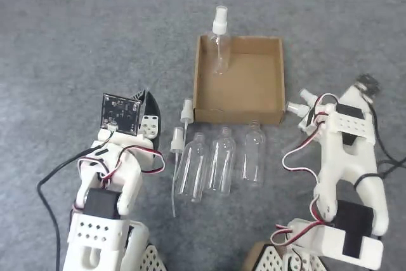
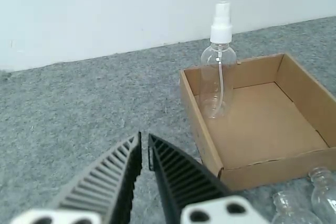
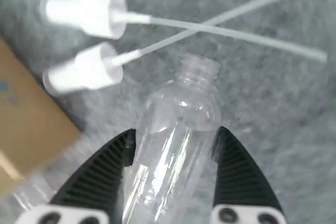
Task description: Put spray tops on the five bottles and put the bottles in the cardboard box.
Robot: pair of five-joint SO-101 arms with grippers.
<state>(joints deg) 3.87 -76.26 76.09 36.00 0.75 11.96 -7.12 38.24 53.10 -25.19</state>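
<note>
The cardboard box [image 1: 254, 84] lies at mid-table, and one capped bottle [image 1: 220, 39] stands in its far left corner, also the capped bottle [image 2: 216, 66] in the left wrist view. Three open clear bottles [image 1: 222, 160] lie side by side in front of the box, with two spray tops [image 1: 181, 125] to their left. My left gripper [image 2: 145, 141] is shut on nothing, left of the box. My right gripper [image 3: 173, 135] grips a fourth clear bottle [image 3: 181, 114] by its body, neck pointing away. Two more spray tops [image 3: 86, 40] lie just beyond it, near the box's right front corner.
Grey carpet covers the table. The tubes of the spray tops [image 3: 236, 24] cross each other past the held bottle's neck. The box corner [image 3: 23, 114] sits close beside the right gripper. Open carpet lies left of the box [image 2: 79, 93].
</note>
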